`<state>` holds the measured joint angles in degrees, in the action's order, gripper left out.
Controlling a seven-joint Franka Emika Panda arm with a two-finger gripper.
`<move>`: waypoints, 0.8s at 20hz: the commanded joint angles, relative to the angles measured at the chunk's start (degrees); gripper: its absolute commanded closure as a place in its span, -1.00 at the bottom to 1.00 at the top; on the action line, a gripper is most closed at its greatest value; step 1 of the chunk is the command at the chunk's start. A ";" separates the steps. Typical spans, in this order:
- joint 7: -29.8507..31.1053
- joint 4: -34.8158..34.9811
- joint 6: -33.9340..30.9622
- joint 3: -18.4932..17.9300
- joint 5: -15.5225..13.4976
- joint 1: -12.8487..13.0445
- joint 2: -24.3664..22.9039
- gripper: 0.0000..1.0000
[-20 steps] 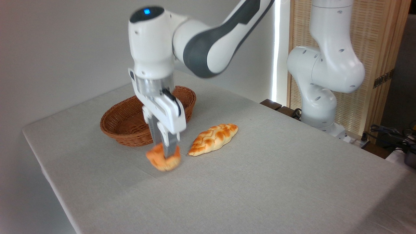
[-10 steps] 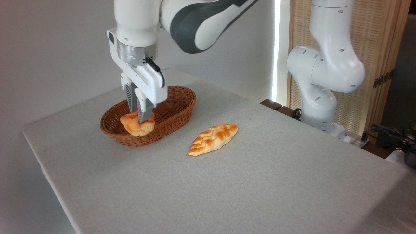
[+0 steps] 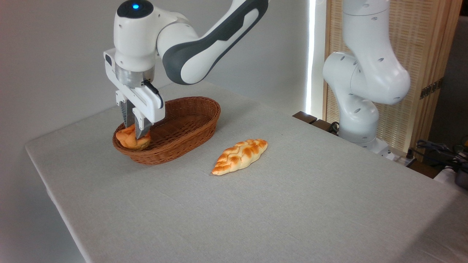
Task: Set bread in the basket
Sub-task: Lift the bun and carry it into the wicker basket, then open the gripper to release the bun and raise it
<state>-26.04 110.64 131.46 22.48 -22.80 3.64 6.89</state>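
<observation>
The bread (image 3: 131, 138), a small round orange-golden bun, sits low inside the left end of the basket (image 3: 182, 126), an oval of reddish-brown wicker at the table's far left. My gripper (image 3: 134, 132) points down at a slant into that end, its two fingers shut on the bun's top. The near rim of the basket hides the bun's base, so I cannot tell whether it rests on the basket's floor.
A longer braided golden loaf (image 3: 240, 156) lies on the grey tablecloth to the right of the basket. The arm's white base (image 3: 360, 120) stands off the table's far right edge. The table's left edge runs close to the basket.
My gripper carried the bun up from the cloth in front of the basket, over the near rim, then left and down into the basket's left end.
</observation>
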 commanded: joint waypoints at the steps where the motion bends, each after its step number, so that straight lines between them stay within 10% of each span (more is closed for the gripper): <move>1: 0.64 -0.95 -0.24 -0.07 0.83 -0.12 -0.12 -1.00; 12: 0.73 -1.21 -5.76 -0.33 5.40 -0.39 -2.49 -1.00; 16: -0.58 -10.41 -21.46 -3.92 5.57 -2.06 -3.73 -1.00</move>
<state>-26.04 107.39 121.58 21.73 -18.05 2.93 4.50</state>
